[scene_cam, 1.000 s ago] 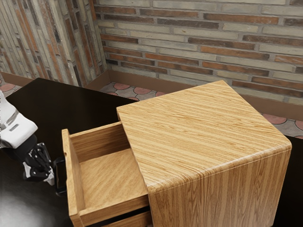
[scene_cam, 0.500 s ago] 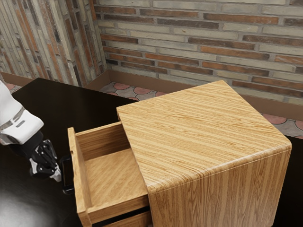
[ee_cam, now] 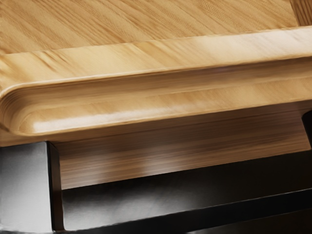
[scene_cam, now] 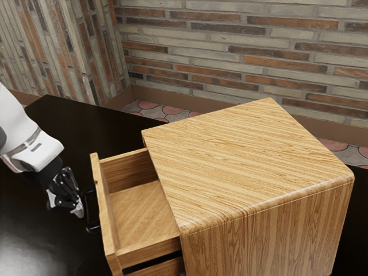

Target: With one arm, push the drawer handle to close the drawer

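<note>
One robot arm (scene_cam: 27, 144), white casing with a small grey patch, entering at the exterior view's left and slanting down toward its right. One black hand (scene_cam: 78, 211), pitched obliquely, tip low at the outer side of the handle; contact uncertain. Opening of hand: cannot be told; nor can it be told whether it has hold of anything. One brick wall section (scene_cam: 63, 46), behind the arm. One desk (scene_cam: 115, 123), black, glossy, carrying the furniture. One handle (scene_cam: 92, 229), black, bracket-shaped, mounted on the drawer front; in the wrist view its bar stands off from the wood. One drawer (scene_cam: 106, 215), pale grained wood, pulled partly out, its inside exposed; in the wrist view, a long round-ended recess along the front's upper edge. One cabinet (scene_cam: 247, 167), matching wood, rounded top edge, housing the drawer. One longer brick wall (scene_cam: 241, 34), behind the cabinet, with brown skirting (scene_cam: 184, 103) at its foot.
</note>
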Controlling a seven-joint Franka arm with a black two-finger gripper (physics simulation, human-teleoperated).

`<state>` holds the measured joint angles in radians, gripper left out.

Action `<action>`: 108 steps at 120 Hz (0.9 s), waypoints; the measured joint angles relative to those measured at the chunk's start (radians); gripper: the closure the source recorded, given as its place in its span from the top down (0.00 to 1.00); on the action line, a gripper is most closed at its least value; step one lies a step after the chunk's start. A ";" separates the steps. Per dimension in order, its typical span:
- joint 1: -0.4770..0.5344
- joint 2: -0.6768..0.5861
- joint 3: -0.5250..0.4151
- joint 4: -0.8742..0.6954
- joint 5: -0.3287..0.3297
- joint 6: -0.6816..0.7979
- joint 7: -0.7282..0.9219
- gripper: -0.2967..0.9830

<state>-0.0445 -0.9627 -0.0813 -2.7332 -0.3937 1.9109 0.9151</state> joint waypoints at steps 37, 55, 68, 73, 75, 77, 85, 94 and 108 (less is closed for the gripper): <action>0.000 0.039 -0.012 0.020 -0.005 0.024 0.000 0.16; 0.001 0.058 -0.037 0.035 -0.016 0.034 0.000 0.16; 0.004 0.060 -0.051 0.039 -0.029 0.038 0.000 0.16; 0.005 0.062 -0.054 0.040 -0.033 0.040 0.000 0.15; 0.005 0.063 -0.055 0.040 -0.034 0.041 0.000 0.15; 0.005 0.064 -0.055 0.041 -0.035 0.041 0.000 0.16; 0.004 0.072 -0.057 0.047 -0.039 0.044 0.000 0.16; 0.002 0.079 -0.058 0.051 -0.041 0.048 0.000 0.16; 0.002 0.092 -0.058 0.058 -0.043 0.054 0.000 0.15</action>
<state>-0.0429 -0.8703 -0.1396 -2.6755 -0.4364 1.9648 0.9153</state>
